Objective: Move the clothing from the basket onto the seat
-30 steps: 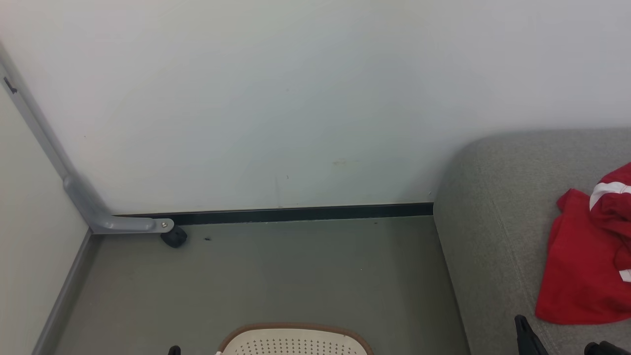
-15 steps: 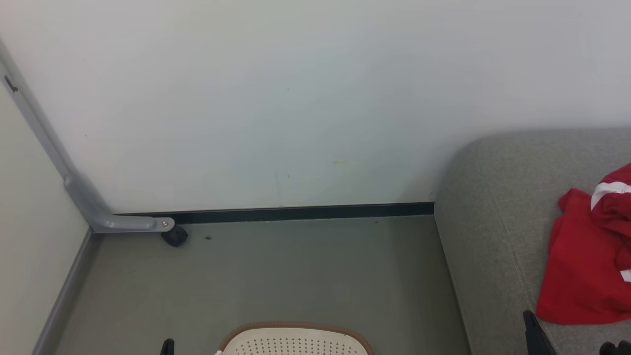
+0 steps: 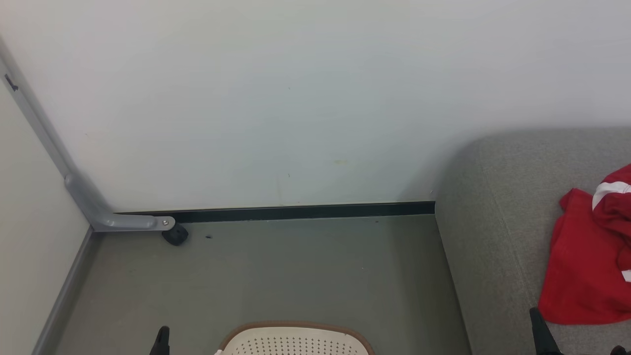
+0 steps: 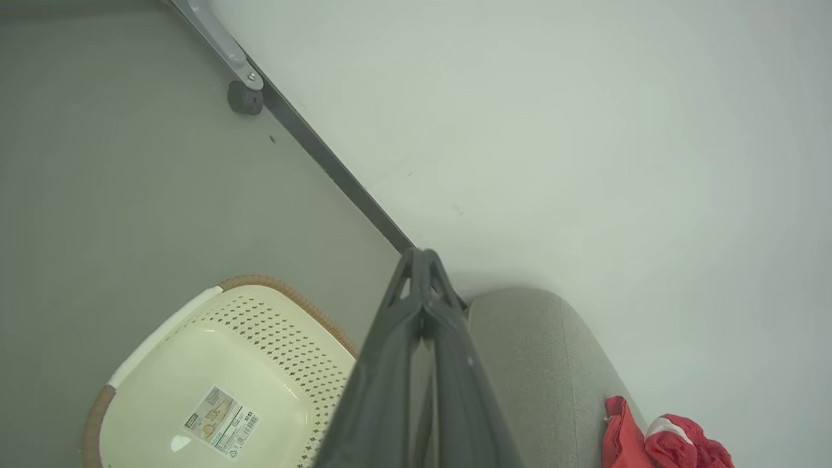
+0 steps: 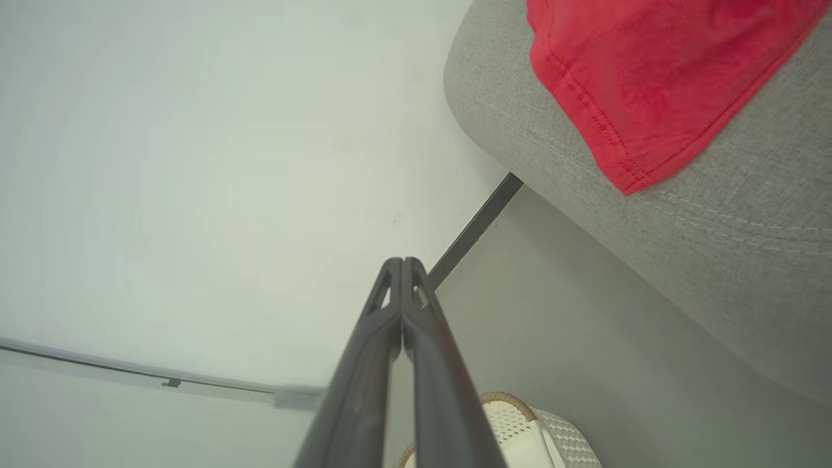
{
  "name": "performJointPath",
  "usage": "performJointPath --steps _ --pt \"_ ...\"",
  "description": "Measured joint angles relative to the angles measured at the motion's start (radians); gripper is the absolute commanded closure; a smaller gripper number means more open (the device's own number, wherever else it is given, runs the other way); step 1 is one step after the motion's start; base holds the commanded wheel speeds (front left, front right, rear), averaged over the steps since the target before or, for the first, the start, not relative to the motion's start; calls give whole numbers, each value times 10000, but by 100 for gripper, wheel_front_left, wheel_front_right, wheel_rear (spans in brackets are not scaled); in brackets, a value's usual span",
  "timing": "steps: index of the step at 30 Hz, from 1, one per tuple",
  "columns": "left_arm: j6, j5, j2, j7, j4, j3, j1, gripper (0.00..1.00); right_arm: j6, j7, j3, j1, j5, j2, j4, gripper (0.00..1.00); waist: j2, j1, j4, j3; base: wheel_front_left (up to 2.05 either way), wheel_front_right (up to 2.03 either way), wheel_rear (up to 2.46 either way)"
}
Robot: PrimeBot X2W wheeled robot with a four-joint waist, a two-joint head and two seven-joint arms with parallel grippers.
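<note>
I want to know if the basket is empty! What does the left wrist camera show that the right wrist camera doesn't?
Left wrist view: the basket and its bare inside with a sticker on the bottom, a black stopper by the wall, and a white stripe on the red clothing.
Right wrist view: the plain red hem up close and the stitched seams.
Both: the grey seat with clothing on it, some basket, and a shut gripper: left gripper, right gripper.
</note>
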Motion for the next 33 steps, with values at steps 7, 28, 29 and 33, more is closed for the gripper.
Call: performJointPath --steps 7,28,29,33 --pt "-184 -955 -61 255 21 249 -107 100 138 196 -307 -188 991 132 69 100 0 -1 12 14 0 0 0" --pt "-731 -3482 -201 878 90 976 -533 100 527 794 -1120 -420 3689 470 314 100 0 -1 41 49 0 0 0" --pt "-796 -3584 -203 901 92 1014 -543 100 529 800 -1158 -425 3820 483 324 100 0 -1 43 51 0 0 0" --pt "-890 -4080 -222 1007 109 1129 -699 100 614 955 -1319 -533 4320 564 378 100 0 -1 48 58 0 0 0"
